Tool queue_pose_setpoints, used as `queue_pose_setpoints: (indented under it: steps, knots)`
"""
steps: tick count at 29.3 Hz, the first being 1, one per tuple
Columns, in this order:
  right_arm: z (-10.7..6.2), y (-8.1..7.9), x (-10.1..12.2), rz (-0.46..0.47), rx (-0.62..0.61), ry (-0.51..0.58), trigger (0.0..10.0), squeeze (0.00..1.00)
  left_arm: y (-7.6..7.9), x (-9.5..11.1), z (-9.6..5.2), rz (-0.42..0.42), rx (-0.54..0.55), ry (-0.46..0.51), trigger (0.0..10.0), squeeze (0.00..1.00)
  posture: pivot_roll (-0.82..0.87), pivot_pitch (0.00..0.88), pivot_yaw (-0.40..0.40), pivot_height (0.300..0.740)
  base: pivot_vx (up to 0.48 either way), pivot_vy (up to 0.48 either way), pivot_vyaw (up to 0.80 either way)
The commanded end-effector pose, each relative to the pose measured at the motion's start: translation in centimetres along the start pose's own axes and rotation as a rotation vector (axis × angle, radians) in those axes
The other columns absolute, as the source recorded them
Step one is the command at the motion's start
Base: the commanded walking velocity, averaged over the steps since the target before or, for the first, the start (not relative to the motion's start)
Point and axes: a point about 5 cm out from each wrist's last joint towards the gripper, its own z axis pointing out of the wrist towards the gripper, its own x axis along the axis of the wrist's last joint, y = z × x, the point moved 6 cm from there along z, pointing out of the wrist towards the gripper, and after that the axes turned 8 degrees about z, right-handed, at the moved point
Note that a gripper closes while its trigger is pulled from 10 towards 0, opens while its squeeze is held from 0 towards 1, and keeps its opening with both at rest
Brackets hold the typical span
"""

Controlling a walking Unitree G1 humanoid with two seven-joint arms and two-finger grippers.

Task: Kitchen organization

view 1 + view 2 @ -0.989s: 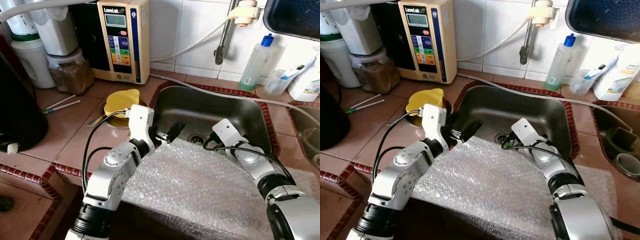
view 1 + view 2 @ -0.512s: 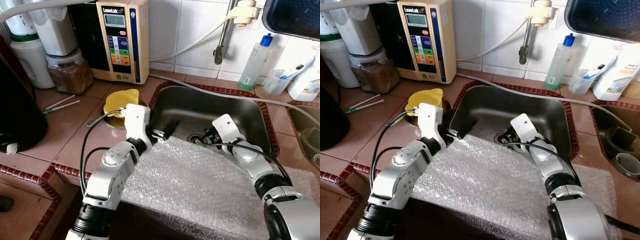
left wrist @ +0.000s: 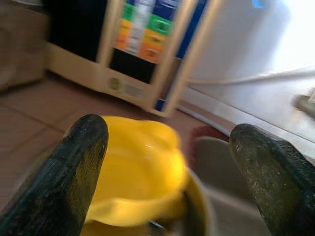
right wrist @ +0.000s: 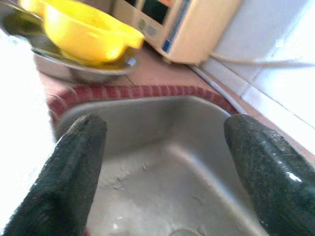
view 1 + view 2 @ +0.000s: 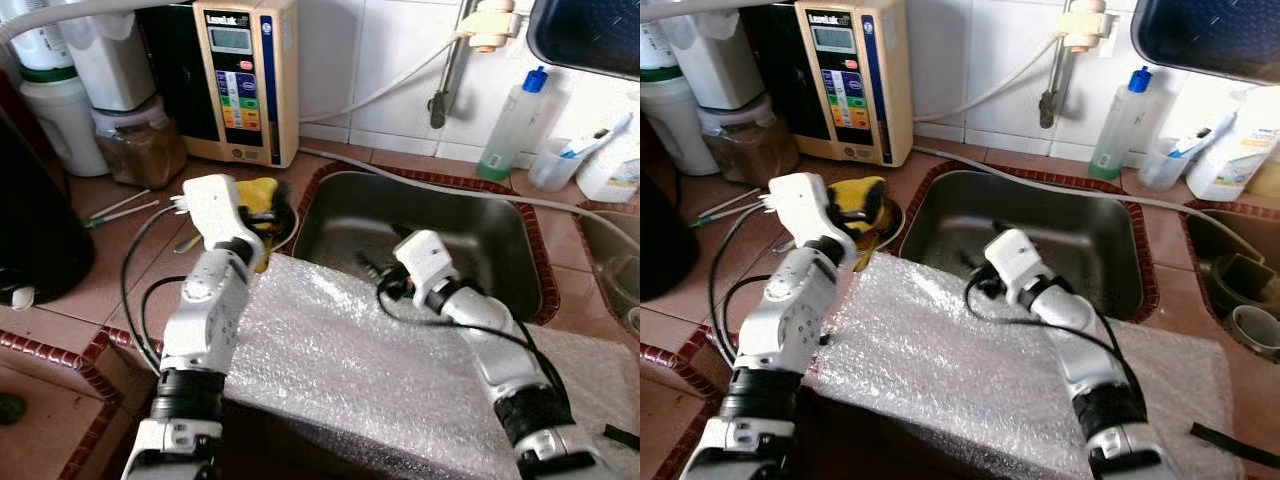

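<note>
On the left part of the terracotta tiled counter, two thin sticks, untouched. Next, the left gripper, fingers spread wide, empty, aimed straight at the yellow plastic bowl resting in a shallow metal dish just beside the sink's left rim. Bowl directly ahead of and just short of those fingertips, so the left arm clearly nearer. No marked long axis on the bowl; its handle-like lip points toward the stainless steel sink. Further right, the right gripper, fingers likewise wide and empty, poised over the sink basin above the sheet of bubble wrap draped across the front edge. Head views hide the bowl partly behind the left wrist; right wrist view gives its side profile and the dish beneath.
</note>
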Motion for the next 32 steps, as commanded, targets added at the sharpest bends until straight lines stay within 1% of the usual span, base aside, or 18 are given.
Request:
queue_pose_setpoints:
  steps: [1, 4, 9, 10, 11, 12, 15, 16, 17, 18, 19, 20, 22, 27, 28, 29, 30, 32]
  knots:
    - [0.0, -0.6, 0.9, -0.002, 0.028, 0.02, 10.0, 1.0, -0.3, 0.7, 0.5, 0.015, 0.026, 0.018, 10.0, 1.0, -0.01, 0.0, 0.041, 0.74, 0.0, 0.0, 0.0]
    - [-0.8, -1.9, 1.1, -0.013, 0.075, 0.006, 10.0, 1.0, -2.4, 1.2, 1.4, 0.013, 0.138, 0.021, 10.0, 1.0, -0.02, 0.0, 0.045, 0.74, 0.0, 0.0, 0.0]
    - [-1.5, -3.2, 1.5, 0.005, 0.111, -0.012, 10.0, 1.0, -3.6, 1.1, 2.4, -0.046, 0.194, -0.011, 10.0, 1.0, -0.03, 0.0, 0.049, 0.74, 0.0, 0.0, 0.0]
    - [-1.6, -3.4, 1.6, 0.002, 0.12, -0.017, 10.0, 1.0, -3.8, 1.1, 2.5, -0.053, 0.206, -0.014, 10.0, 0.76, -0.04, 0.0, 0.051, 0.74, 0.0, 0.0, 0.0]
    - [-1.6, -3.4, 1.6, 0.002, 0.12, -0.017, 10.0, 1.0, -3.8, 1.1, 2.5, -0.053, 0.206, -0.014, 10.0, 0.76, -0.04, 0.0, 0.051, 0.74, 0.0, 0.0, 0.0]
    - [-1.7, -3.8, 1.7, 0.005, 0.138, -0.02, 10.0, 1.0, -4.4, 0.9, 2.6, -0.051, 0.238, -0.031, 10.0, 0.0, -0.04, 0.0, 0.052, 0.74, 0.0, 0.0, 0.0]
    - [-2.0, -4.3, 1.8, 0.003, 0.16, -0.032, 10.0, 1.0, -5.1, 0.2, 2.8, -0.063, 0.265, -0.072, 10.0, 0.0, -0.04, 0.0, 0.055, 0.74, 0.0, 0.0, 0.0]
    - [-2.2, -4.7, 1.9, -0.005, 0.185, -0.04, 10.0, 0.67, -5.2, -0.4, 2.9, -0.079, 0.275, -0.109, 10.0, 0.0, -0.05, 0.0, 0.057, 0.74, 0.0, 0.0, 0.0]
    - [-2.2, -4.7, 1.9, -0.005, 0.185, -0.04, 10.0, 0.67, -5.2, -0.4, 2.9, -0.079, 0.275, -0.109, 10.0, 0.0, -0.05, 0.0, 0.057, 0.74, 0.0, 0.0, 0.0]
    - [-2.3, -5.0, 2.0, -0.003, 0.205, -0.038, 10.0, 0.46, -5.2, -0.7, 3.0, -0.089, 0.273, -0.13, 10.0, 0.0, -0.05, 0.0, 0.058, 0.74, 0.0, 0.0, 0.0]
    - [-2.3, -5.0, 2.0, -0.003, 0.205, -0.038, 10.0, 0.46, -5.2, -0.7, 3.0, -0.089, 0.273, -0.13, 10.0, 0.0, -0.05, 0.0, 0.058, 0.74, 0.0, 0.0, 0.0]
    - [-2.6, -6.0, 3.0, 0.023, 0.252, -0.024, 10.0, 0.0, -5.2, -0.9, 3.2, -0.114, 0.274, -0.144, 10.0, 0.0, -0.05, 0.0, 0.063, 0.74, 0.0, 0.0, 0.0]
    - [-3.2, -7.2, 3.9, 0.063, 0.322, -0.022, 10.0, 0.0, -4.8, -1.0, 3.4, -0.116, 0.264, -0.164, 10.0, 0.0, -0.05, 0.0, 0.064, 0.74, 0.0, 0.0, 0.0]
    - [-3.8, -7.7, 5.2, 0.12, 0.368, 0.008, 10.0, 0.0, -4.0, -1.3, 3.6, -0.149, 0.243, -0.184, 10.0, 0.0, -0.05, 0.0, 0.065, 0.74, 0.0, 0.0, 0.0]
    - [-3.8, -7.7, 5.4, 0.134, 0.367, 0.014, 10.0, 0.0, -3.9, -1.4, 3.6, -0.147, 0.236, -0.186, 4.3, 0.0, -0.05, 0.0, 0.065, 0.74, 0.0, 0.0, 0.0]
    - [-3.8, -7.6, 5.4, 0.143, 0.365, 0.016, 10.0, 0.0, -3.8, -1.4, 3.7, -0.145, 0.231, -0.188, 4.3, 0.0, -0.05, 0.0, 0.065, 0.74, 0.0, 0.0, 0.0]
    - [-3.9, -7.5, 5.7, 0.15, 0.363, 0.025, 10.0, 0.0, -3.7, -1.5, 3.7, -0.151, 0.224, -0.191, 0.0, 0.0, -0.05, 0.0, 0.065, 0.74, 0.0, 0.0, 0.0]
    - [-3.8, -7.2, 6.7, 0.174, 0.356, 0.054, 10.0, 0.0, -3.6, -1.7, 3.7, -0.148, 0.218, -0.207, 0.0, 0.0, -0.05, 0.0, 0.065, 0.74, 0.0, 0.0, 0.0]
